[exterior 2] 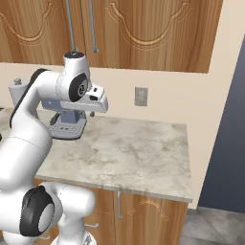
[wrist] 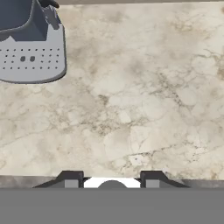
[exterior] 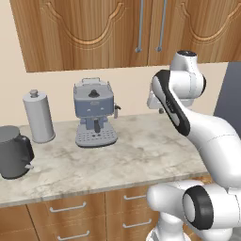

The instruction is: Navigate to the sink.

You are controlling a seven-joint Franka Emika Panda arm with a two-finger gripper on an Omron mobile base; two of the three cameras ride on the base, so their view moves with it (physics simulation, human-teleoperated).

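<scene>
A coffee machine stands between a canister and the arm.

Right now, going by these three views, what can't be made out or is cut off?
- Coffee machine: in the right base view the arm covers most of it; in the hand view the top and left edges crop much of it.
- Dark kettle: cut by the left edge of the left base view.
- Gripper: its fingertips barely rise above the hand view's bottom, with a gap between them.
- Wall outlet: arm-hidden in the left base view.
</scene>
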